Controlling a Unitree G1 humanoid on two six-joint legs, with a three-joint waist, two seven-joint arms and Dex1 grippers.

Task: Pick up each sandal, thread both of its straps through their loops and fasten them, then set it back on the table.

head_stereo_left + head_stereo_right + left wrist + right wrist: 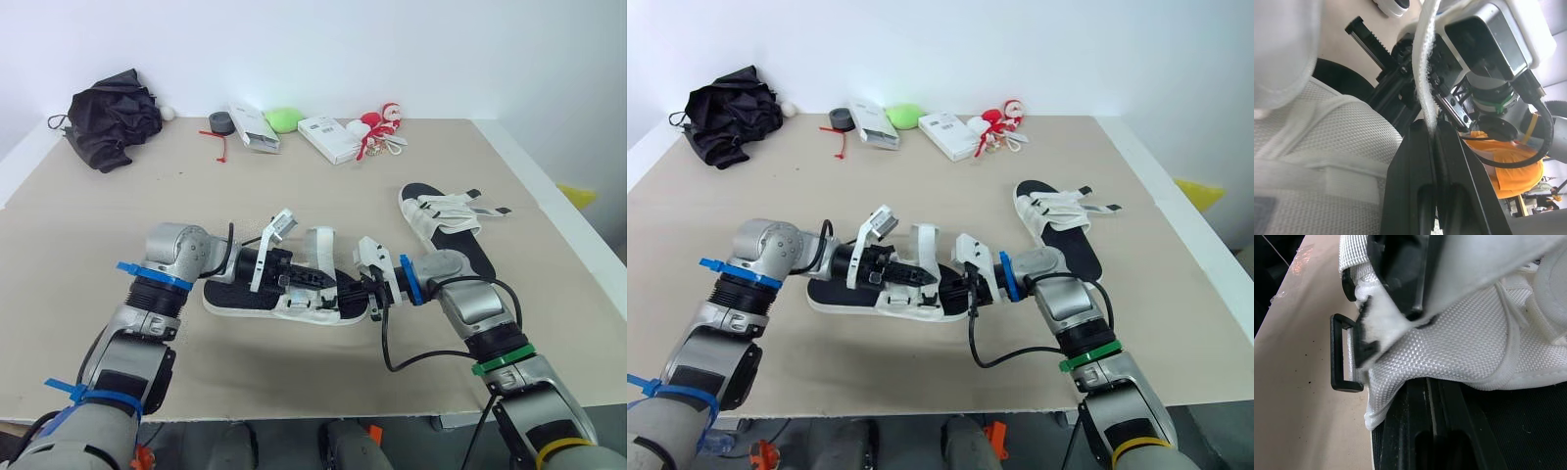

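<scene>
The near sandal (245, 299), black-soled with a white mesh upper, was seen lying on its sole well back from the front edge of the table (323, 191), about midway along it. It was gripped from both sides. The left gripper (1435, 142) was closed tight on a white strap (1425, 73), which was pinched between the two fingers and held up above the upper. The right gripper (1432, 391) was closed as well, its tips pressed to the hem of the mesh upper, just beside a black rectangular loop (1338, 352). A second sandal (470, 250) was left flat near the right edge, its straps splayed outward. A black cloth (113, 122), two white boxes (328, 139) and small red-and-white items (377, 127) were ranged along the far edge.
</scene>
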